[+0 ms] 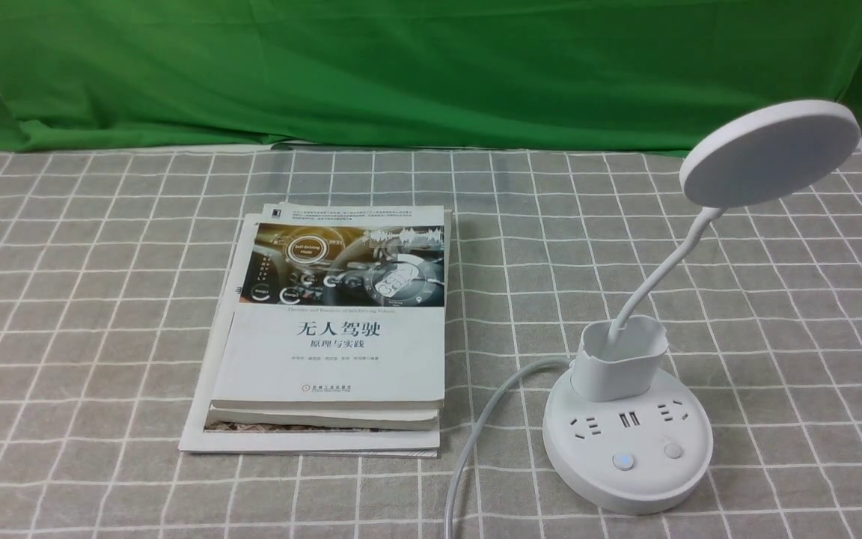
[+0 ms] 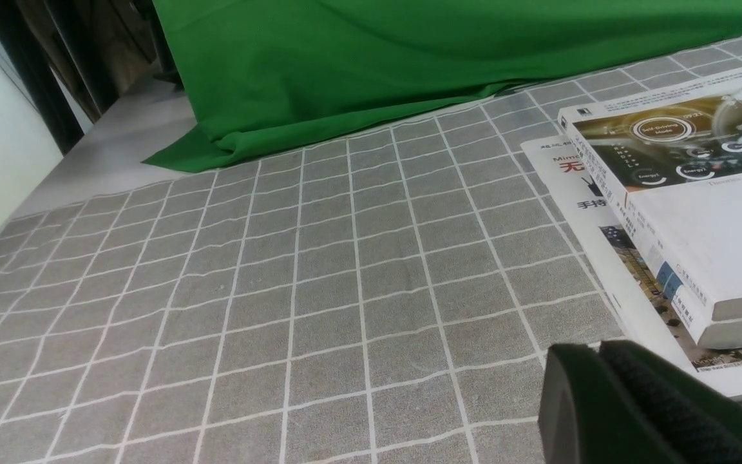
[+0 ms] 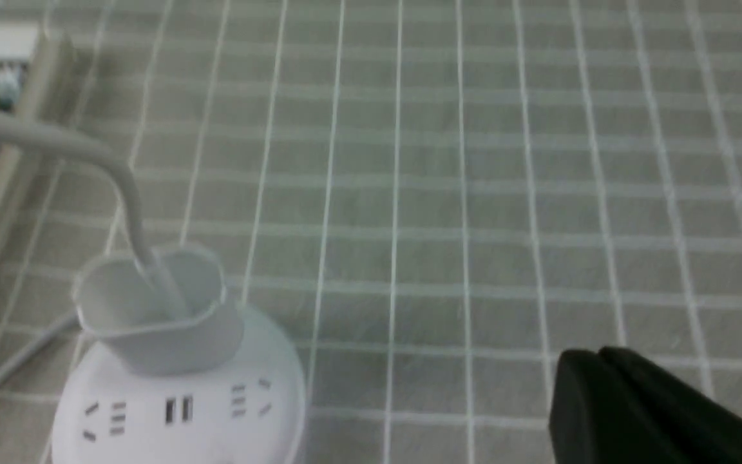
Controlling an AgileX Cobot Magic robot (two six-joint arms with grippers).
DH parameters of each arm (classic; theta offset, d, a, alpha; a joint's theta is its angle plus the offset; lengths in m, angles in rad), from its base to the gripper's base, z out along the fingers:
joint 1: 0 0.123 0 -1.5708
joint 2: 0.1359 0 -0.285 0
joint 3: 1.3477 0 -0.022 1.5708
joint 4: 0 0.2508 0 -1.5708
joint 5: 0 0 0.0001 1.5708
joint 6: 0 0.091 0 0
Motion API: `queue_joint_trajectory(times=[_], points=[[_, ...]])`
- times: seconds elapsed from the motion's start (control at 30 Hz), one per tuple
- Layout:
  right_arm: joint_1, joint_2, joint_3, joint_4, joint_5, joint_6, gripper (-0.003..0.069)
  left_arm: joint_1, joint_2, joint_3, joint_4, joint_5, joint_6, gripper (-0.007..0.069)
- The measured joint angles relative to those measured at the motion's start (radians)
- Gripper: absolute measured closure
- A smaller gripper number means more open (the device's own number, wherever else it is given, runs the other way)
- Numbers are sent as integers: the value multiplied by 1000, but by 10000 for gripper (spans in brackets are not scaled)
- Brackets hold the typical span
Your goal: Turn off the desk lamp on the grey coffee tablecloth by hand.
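The white desk lamp (image 1: 628,442) stands at the right on the grey coffee tablecloth (image 1: 87,314). Its round disc head (image 1: 770,153) is raised on a bendy neck that rises from a cup holder. The base has sockets and two buttons; the left button (image 1: 623,461) glows faintly blue. A white cord runs off toward the front. Neither arm shows in the front view. In the right wrist view the lamp base (image 3: 178,412) is near, and my right gripper (image 3: 596,361) is shut and empty, off to the side of it. My left gripper (image 2: 596,351) is shut and empty above the cloth (image 2: 281,290), beside the books.
A stack of books (image 1: 334,337) lies at the middle of the cloth, left of the lamp; it also shows in the left wrist view (image 2: 686,212). A plain green cloth (image 1: 401,67) hangs across the back. The lamp cord (image 1: 476,434) runs between books and base.
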Motion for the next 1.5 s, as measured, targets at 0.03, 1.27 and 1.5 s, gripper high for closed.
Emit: queue_joint_trajectory(times=[0.03, 1.27, 1.5], points=[[0, -56, 15, 1, -24, -7, 626, 0, 0, 0, 0, 0, 0, 604], [-35, -688, 481, -38, -226, -175, 621, 0, 0, 0, 0, 0, 0, 604], [-65, -752, 686, -40, -293, -156, 619, 0, 0, 0, 0, 1, 0, 604]])
